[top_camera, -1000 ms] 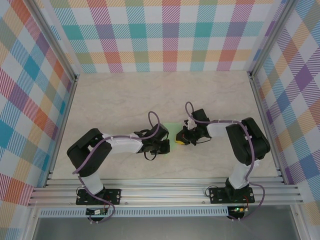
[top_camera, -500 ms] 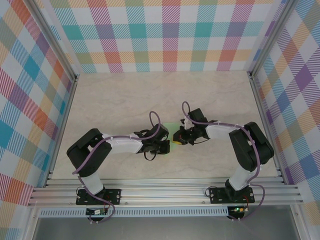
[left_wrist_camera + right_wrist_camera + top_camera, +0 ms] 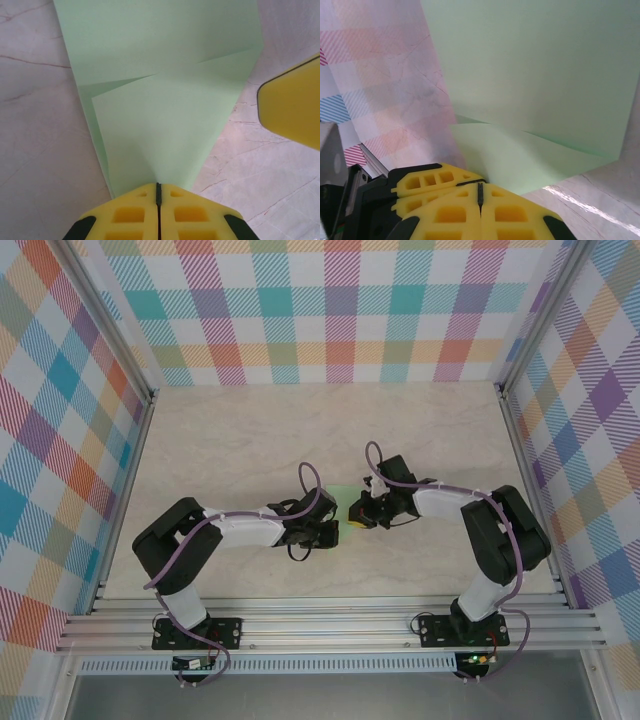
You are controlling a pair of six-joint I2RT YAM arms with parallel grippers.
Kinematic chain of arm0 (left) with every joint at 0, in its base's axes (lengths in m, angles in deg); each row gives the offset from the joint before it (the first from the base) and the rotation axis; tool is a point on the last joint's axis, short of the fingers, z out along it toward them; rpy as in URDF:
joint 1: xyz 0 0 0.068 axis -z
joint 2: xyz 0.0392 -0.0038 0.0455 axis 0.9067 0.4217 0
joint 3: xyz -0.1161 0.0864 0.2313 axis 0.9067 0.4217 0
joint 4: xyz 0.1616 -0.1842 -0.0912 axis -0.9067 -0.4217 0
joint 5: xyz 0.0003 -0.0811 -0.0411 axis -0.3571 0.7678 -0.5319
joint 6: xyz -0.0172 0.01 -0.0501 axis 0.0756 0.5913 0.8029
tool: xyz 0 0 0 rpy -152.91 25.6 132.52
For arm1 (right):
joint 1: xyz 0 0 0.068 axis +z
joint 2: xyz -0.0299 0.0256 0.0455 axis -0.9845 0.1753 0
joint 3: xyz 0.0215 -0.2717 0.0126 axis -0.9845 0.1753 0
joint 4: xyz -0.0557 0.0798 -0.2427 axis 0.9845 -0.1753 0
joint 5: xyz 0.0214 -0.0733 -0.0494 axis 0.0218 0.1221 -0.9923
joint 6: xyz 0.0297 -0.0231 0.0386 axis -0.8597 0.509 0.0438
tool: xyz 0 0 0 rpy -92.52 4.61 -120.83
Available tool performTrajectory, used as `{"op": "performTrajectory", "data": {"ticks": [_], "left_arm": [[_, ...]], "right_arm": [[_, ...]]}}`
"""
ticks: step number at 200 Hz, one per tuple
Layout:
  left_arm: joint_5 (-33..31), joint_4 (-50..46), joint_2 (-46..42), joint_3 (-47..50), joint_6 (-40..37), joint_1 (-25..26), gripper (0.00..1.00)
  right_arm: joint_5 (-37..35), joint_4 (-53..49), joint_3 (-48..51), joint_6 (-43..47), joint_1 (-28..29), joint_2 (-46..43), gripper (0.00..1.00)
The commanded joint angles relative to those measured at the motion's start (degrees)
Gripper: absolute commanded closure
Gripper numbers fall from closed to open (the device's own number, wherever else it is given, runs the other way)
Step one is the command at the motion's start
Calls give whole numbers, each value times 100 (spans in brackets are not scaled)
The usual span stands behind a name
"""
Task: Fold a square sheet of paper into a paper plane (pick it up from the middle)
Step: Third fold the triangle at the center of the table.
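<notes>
The square sheet of paper [image 3: 345, 497] is pale green and lies partly folded on the marble table between my two grippers. In the left wrist view the paper [image 3: 160, 100] has two slanted flaps and narrows to a point. That point runs into my left gripper [image 3: 158, 186], which is shut on it. My right gripper [image 3: 480, 189] is shut too, its tips right at the edge of a raised paper flap [image 3: 535, 160]; I cannot tell if it pinches the flap. The left gripper's yellow fingers [image 3: 432, 181] sit just beside it. One right finger [image 3: 292, 105] shows beside the paper.
The marble table [image 3: 250, 440] stretches wide behind and beside the grippers. Plaid walls [image 3: 340, 310] and aluminium rails [image 3: 330, 615] enclose it. Purple cables [image 3: 310, 480] loop over both wrists.
My right gripper has shifted slightly left, closer to the left gripper and the paper's tip. The left arm has stayed in place.
</notes>
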Motion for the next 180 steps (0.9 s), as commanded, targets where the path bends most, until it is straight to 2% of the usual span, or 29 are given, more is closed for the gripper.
{"op": "performTrajectory", "data": {"ticks": [1, 96, 180], "left_arm": [[-306, -613, -31, 74, -152, 23, 94], [-258, -649, 78, -80, -201, 30, 93], [-272, -897, -142, -172, -333, 23, 88]], "right_arm": [[233, 54, -225, 7, 18, 169, 97], [631, 486, -121, -73, 25, 603, 98], [-114, 287, 164, 7, 25, 929, 100]]}}
